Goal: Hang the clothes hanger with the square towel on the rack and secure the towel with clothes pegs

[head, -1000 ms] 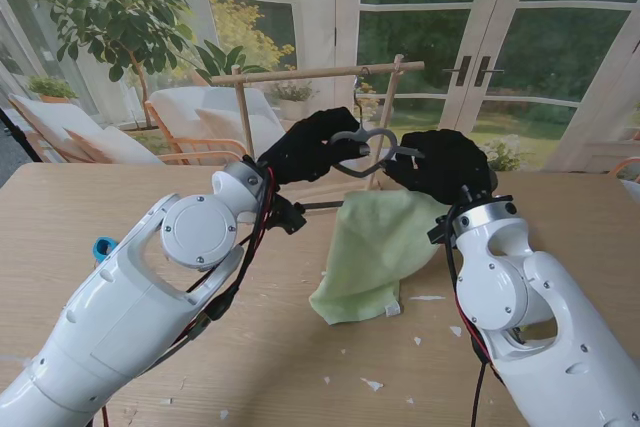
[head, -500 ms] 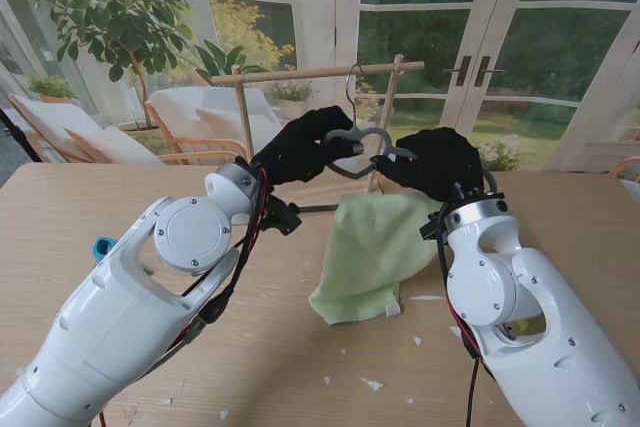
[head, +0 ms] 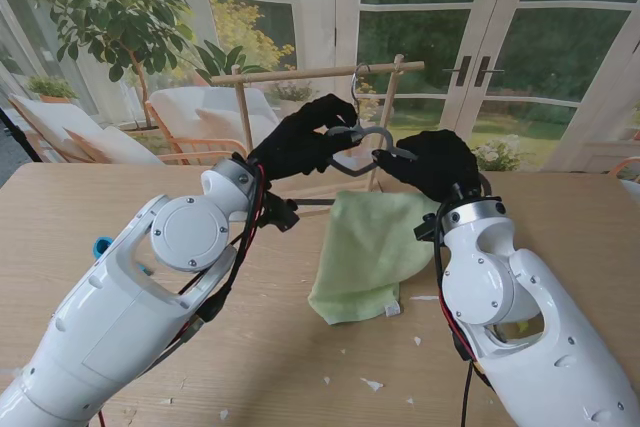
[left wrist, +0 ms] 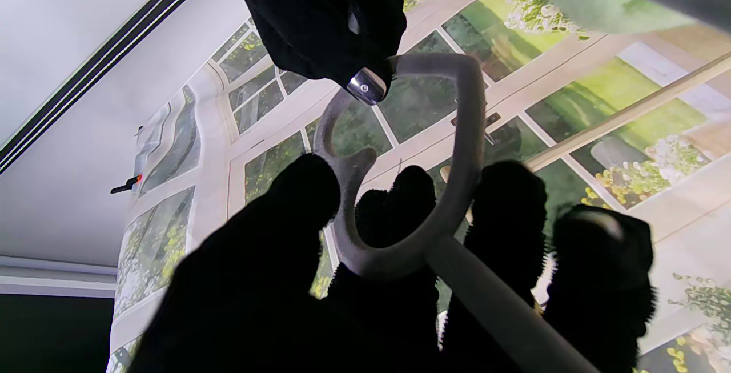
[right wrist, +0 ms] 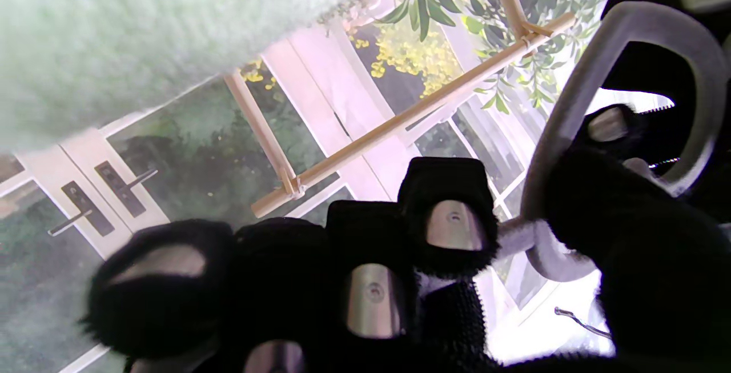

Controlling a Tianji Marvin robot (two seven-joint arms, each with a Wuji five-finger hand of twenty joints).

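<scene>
here both hands — left hand (head: 300,144), right hand (head: 432,162) — grip the hanger (head: 358,142), hook blurred.

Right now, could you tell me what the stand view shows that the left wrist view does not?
Only the stand view shows the table, the whole green towel hanging to it, both white arms, and the metal hook by the rack. Only the left wrist view shows the left hand's fingers wrapped around the hanger's grey loop up close. Both show the left hand, right hand, hanger, towel and rack.
</scene>
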